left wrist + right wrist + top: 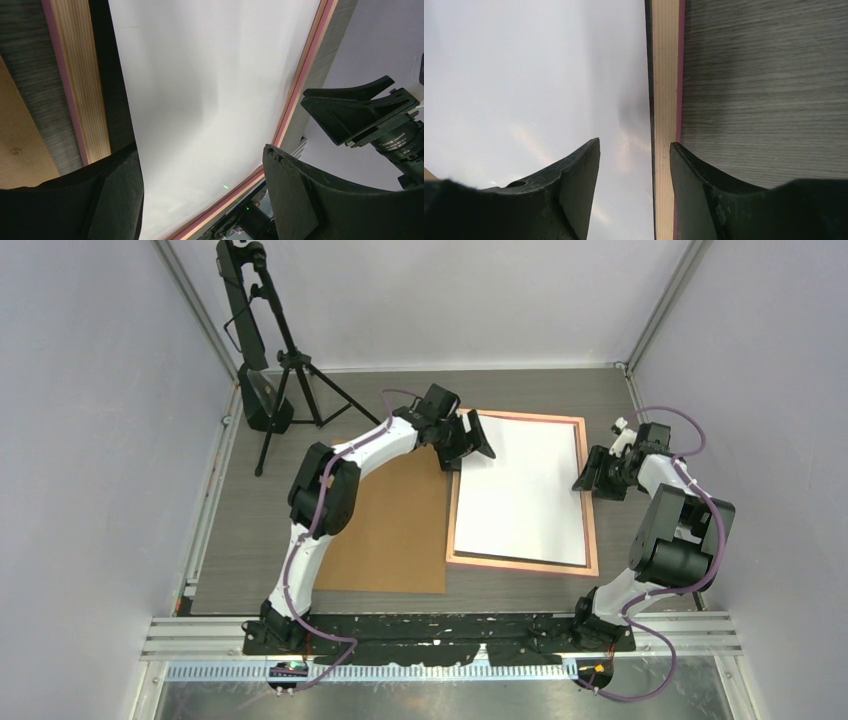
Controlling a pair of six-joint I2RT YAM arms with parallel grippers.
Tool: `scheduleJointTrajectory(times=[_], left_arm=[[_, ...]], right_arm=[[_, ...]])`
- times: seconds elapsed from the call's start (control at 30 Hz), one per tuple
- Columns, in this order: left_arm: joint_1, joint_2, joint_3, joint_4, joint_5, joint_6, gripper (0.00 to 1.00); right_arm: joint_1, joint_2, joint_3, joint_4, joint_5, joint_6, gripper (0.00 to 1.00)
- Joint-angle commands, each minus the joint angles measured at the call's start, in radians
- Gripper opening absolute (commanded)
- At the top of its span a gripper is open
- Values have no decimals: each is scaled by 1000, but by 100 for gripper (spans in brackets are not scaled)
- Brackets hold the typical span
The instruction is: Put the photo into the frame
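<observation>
Nearest the lens: the left end effector [201, 150], whose black fingers [110, 200] fill the bottom of its wrist view. It is spread wide and holds nothing.
Other arm: the right end effector [634, 145] has its jaws moderately apart with nothing clamped. They straddle the line where the sheet meets the rail.
Task's print: the photo [520, 490], a large rectangular glossy print, lies white back up directly beneath and between both end effectors.
Its holder: the frame [520, 565], a thin-railed salmon-pink rectangle, lies flat on the grey wood-grain table [240, 540]. One side rail sits under each end effector.
Beside them: a plain brown backing board [390, 530] lies flat beyond the left end effector, away from the right one. Whether it touches the frame cannot be told.
Done so far: the photo appears to lie within the rails.
Left to do: a dark strip runs between the sheet and the rail under the left end effector, and it could be shadow or gap. The sheet probably needs a final seating check or nudge.
</observation>
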State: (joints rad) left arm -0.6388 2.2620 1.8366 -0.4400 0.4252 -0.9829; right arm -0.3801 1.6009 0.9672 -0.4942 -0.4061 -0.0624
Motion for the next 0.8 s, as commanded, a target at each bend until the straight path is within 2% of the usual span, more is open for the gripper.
scheduleJointTrajectory(times=[0.0, 0.33, 0.47, 0.6, 0.77], left_arm=[[13, -1, 57, -18, -32, 49, 81], [15, 16, 57, -21, -34, 56, 82], [13, 15, 88, -63, -72, 112, 83], [11, 20, 94, -63, -75, 124, 98], [7, 23, 87, -55, -64, 127, 99]], right_arm=[[-6, -41, -4, 6, -19, -13, 60], [-9, -38, -5, 4, -22, -13, 60], [-8, -34, -5, 7, -26, -13, 60], [-8, -31, -5, 7, -30, -13, 60], [-13, -35, -8, 7, -30, -16, 59]])
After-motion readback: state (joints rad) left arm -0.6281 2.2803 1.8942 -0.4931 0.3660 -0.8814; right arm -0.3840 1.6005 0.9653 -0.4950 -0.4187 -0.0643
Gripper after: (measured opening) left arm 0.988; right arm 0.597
